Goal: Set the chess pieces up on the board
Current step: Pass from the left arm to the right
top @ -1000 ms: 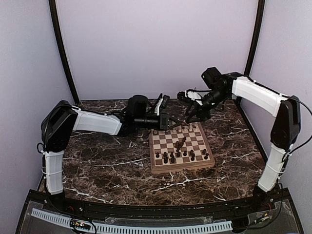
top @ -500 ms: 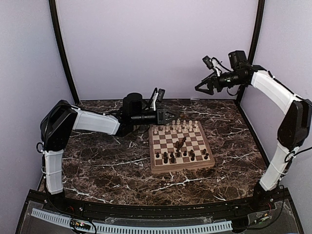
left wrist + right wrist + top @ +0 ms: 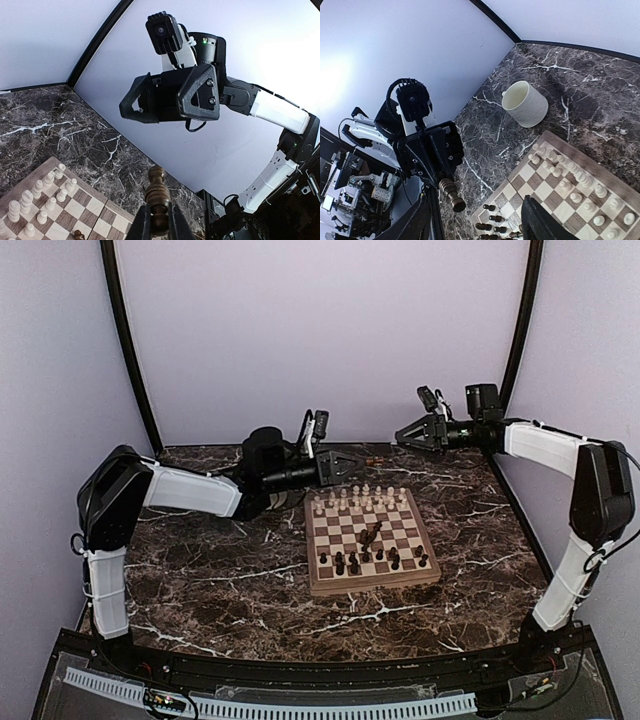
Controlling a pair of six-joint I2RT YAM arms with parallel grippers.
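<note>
A dark brown, white-veined marble tabletop [image 3: 200,580] is stretching across a booth where plain pale lilac wall panels [image 3: 320,330] are closing in on three sides. Two thin black curved poles [image 3: 128,340] are rising at the back corners under soft, even light.

Both arms wear matching kit: glossy white shells on the long links and chunky black housings at every joint, with thin black cables looping past the elbow of the right arm [image 3: 540,445]. The left arm [image 3: 195,490] carries a fat black cylinder at its wrist, topped by a small black camera block. Over on the right gripper [image 3: 403,434], the black fingers [image 3: 200,92] are hollow triangles, one studded with two silver screws, and a green light glows on the housing behind.
</note>
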